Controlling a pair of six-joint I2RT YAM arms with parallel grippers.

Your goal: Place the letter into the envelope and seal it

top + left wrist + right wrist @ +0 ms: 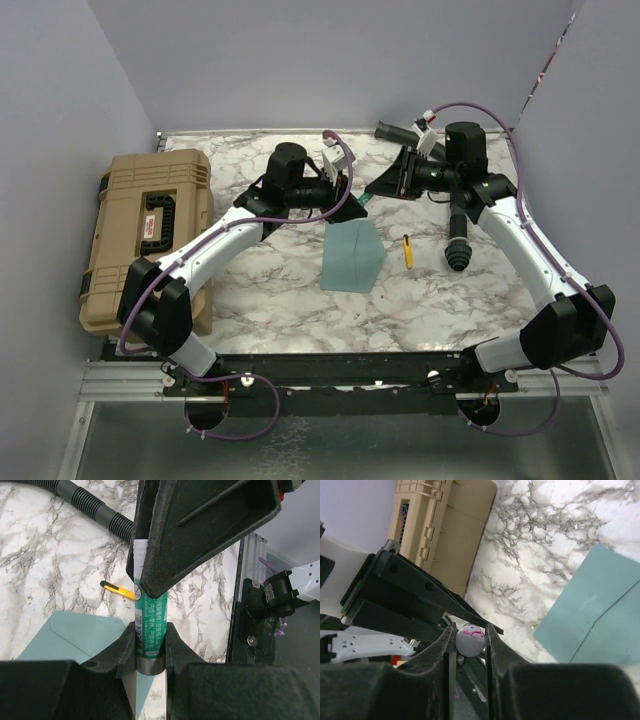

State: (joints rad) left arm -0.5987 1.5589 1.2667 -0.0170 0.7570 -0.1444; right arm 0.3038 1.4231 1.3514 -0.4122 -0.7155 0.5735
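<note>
table (260, 290): marble, tan toolbox (145, 235) at its left edge
envelope (352, 258): teal, flat mid-table, near both grippers, nothing holding it
letter: not visible in any view, can't tell if it's inside
left gripper (150, 635): clamped on glue stick (150, 625) body, raised by the envelope's far edge
right gripper (470, 627): fingers pressed against both sides of the stick's white cap (470, 640)
step: looks like sealing prep, uncapping the glue
next: right pulls cap straight off along the stick's axis, left grips firmly; then glue the flap
</note>
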